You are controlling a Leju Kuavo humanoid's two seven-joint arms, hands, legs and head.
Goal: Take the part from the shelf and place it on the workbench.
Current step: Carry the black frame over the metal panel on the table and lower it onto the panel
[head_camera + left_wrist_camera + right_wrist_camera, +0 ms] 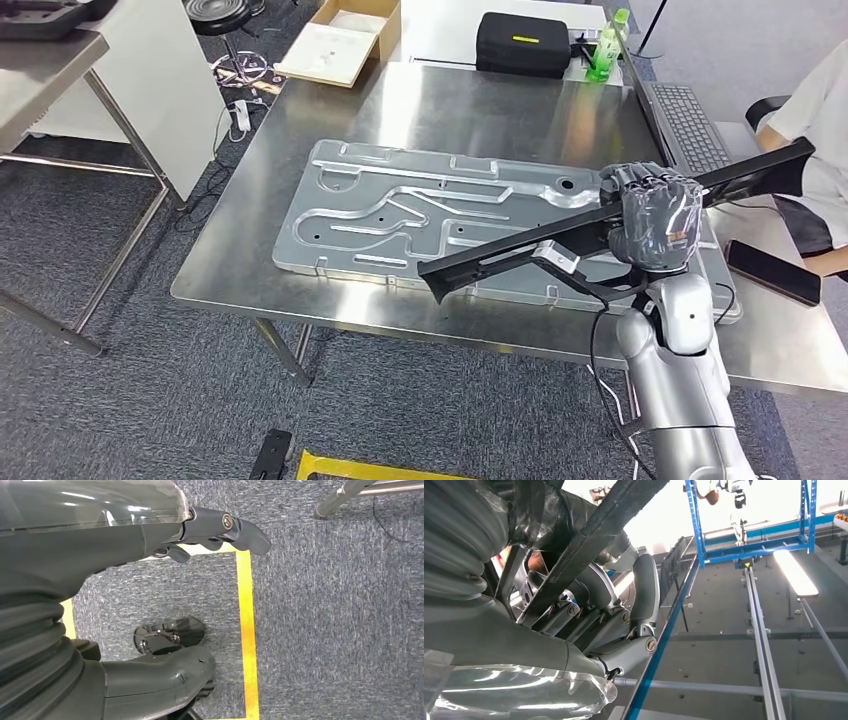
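Currently the right robot hand (655, 222) is gripping the part (560, 240), a long black bar-shaped piece. The fingers are wrapping around the bar toward its far end, so most of its length is projecting out to the robot's left of the hand, slanting down toward the near edge of the surface (470, 110). The part is being held in the air above the large embossed metal panel (400, 215) that is lying flat on the steel surface; whether its low tip is touching the panel cannot be told. In the right wrist view the bar (594, 540) is crossing the palm with the fingers (644, 590) curling around it.

The left robot hand (200, 530) is hanging over grey carpet (325, 605) beside a yellow floor line (247, 630), fingers apart and holding nothing.

A black case (522, 44) and a keyboard (690, 125) are sitting at the far side of the surface.
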